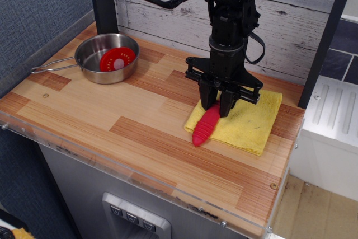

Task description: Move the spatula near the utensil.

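Note:
The spatula [205, 127] has a thick red ribbed handle and lies on the yellow folded cloth [246, 121] at the right of the counter. Its grey head is hidden under the gripper. My gripper [217, 106] points straight down and its fingers are shut on the upper end of the red handle. The utensil, a shiny steel saucepan [90, 54] with a long wire-loop handle, stands at the far left back with a red round disc [117, 59] inside it. The pan is well apart from the spatula.
A black post [103, 1] stands behind the pan. A white plank wall runs along the back. The wooden counter [112, 121] has a clear plastic lip along its front edge. A white appliance [330, 121] stands off the right side.

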Action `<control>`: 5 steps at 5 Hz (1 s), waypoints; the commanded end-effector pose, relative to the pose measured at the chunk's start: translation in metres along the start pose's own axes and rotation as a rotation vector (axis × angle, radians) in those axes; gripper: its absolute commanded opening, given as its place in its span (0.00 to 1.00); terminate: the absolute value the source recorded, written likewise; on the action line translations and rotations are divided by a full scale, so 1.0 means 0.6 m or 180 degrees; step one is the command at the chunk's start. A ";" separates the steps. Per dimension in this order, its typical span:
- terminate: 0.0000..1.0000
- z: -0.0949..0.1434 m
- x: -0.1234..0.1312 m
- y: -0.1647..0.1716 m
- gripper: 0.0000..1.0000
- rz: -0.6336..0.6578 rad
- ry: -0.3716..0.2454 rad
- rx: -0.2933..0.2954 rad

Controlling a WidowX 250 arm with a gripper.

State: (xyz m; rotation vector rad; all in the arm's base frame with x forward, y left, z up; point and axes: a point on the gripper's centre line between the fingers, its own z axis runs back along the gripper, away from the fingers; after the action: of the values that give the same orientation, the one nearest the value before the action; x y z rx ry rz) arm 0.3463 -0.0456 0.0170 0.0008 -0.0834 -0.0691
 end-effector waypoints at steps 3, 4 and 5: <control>0.00 0.102 0.014 0.078 0.00 -0.0135 -0.0301 -0.0200; 0.00 0.083 0.015 0.114 0.00 -0.0099 -0.0222 -0.0213; 0.00 0.055 0.026 0.127 0.00 -0.0178 -0.0112 -0.0107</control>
State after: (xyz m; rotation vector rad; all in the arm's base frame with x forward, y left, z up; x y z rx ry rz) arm 0.3568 0.0275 0.0368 -0.0412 -0.0668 -0.1264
